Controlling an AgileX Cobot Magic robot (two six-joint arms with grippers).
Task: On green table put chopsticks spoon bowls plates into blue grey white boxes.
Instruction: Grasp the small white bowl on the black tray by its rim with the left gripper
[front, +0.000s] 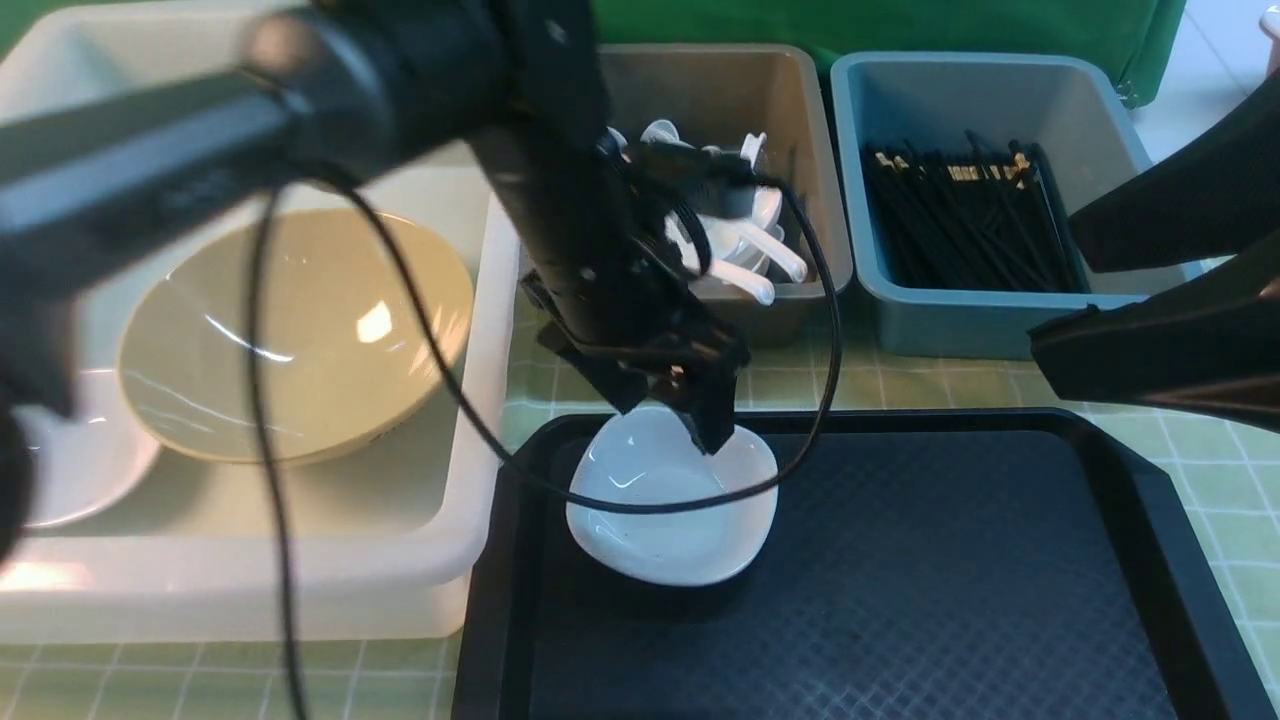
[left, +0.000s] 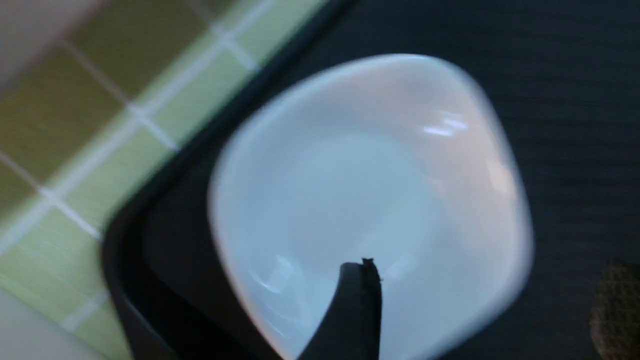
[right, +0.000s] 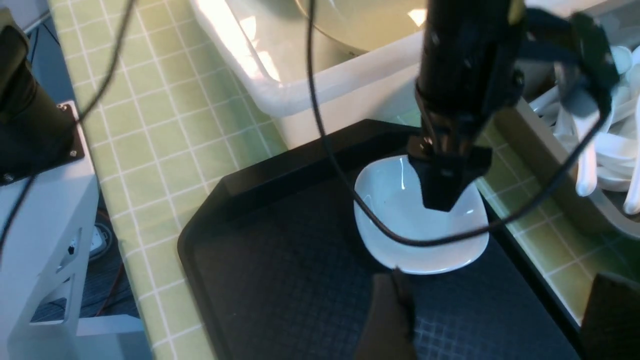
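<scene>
One white plate (front: 660, 510) lies at the far left corner of a black tray (front: 950, 600). My left gripper (front: 670, 420) hangs open just above it; in the left wrist view one finger (left: 355, 305) is over the plate's (left: 370, 190) hollow and the other (left: 615, 310) is outside its rim. My right gripper (front: 1055, 290) stands open and empty at the right, above the tray (right: 300, 280). The tan bowl (front: 300, 330) and another white plate (front: 70, 460) lie in the white box (front: 230, 590). White spoons (front: 750, 250) fill the grey box (front: 720, 90). Black chopsticks (front: 960, 220) lie in the blue box (front: 950, 325).
The three boxes stand in a row along the far side of the green table (front: 900, 380). The left arm's black cable (front: 820, 380) loops down over the plate. A white stand (right: 40, 240) sits off the table's edge in the right wrist view.
</scene>
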